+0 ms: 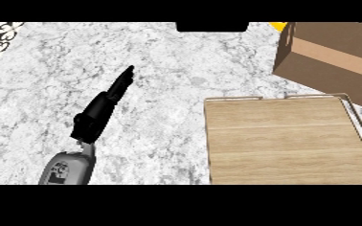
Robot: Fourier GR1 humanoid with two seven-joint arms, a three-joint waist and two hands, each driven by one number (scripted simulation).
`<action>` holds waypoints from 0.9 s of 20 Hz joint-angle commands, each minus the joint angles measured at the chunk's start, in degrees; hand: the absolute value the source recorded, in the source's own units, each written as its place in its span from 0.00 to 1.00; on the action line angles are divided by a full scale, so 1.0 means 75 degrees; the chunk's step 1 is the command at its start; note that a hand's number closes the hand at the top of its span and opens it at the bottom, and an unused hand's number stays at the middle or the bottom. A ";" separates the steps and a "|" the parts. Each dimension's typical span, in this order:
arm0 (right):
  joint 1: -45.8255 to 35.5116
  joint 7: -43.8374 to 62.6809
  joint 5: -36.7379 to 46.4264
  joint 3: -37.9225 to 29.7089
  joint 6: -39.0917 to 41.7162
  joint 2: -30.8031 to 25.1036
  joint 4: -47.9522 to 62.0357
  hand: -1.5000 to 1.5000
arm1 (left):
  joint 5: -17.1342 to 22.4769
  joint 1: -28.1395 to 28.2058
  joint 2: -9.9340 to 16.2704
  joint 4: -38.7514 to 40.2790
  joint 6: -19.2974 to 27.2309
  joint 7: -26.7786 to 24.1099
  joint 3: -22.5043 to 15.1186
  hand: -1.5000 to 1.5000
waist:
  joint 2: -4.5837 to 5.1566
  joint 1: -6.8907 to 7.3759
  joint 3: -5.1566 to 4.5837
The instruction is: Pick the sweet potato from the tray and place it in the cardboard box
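While left hand (102, 110) rests open, tray (283, 139) beside cardboard box (325, 57) — apparently bare.

One head view, steeply down on the counter (141, 67)

It looks from above the near edge; forearm enters from the lower edge; tray (283, 143) fills lower right; cardboard box (325, 57) is cut by the upper right.

Tray (283, 139) cut off at right and bottom, cardboard box (322, 57) cropped by right edge.
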 commanded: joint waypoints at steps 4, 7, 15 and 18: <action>-0.0914 -0.0300 -0.0194 -0.0374 -0.0901 -0.0587 0.1952 1.00 | -0.0106 0.0275 0.0099 0.0033 -0.0081 -0.0395 0.0065 0.50 | 0.0012 0.0034 0.0000; -0.1470 -0.0621 -0.0310 -0.0452 -0.1161 -0.1049 0.3042 1.00 | -0.0133 -0.0313 -0.0182 -0.0193 0.0072 0.0458 -0.0034 0.50 | 0.0013 0.0038 0.0001; -0.2086 -0.1459 0.0140 -0.0510 -0.2442 -0.1922 0.5528 1.00 | -0.0008 -0.0158 -0.0109 0.0211 -0.0080 -0.0041 0.0178 0.50 | 0.0041 0.0099 0.0001; -0.1921 -0.1765 0.0360 -0.0190 -0.2976 -0.1827 0.6155 1.00 | -0.0026 0.0240 0.0060 -0.0469 -0.0245 0.0069 0.0087 0.50 | 0.0020 0.0091 0.0002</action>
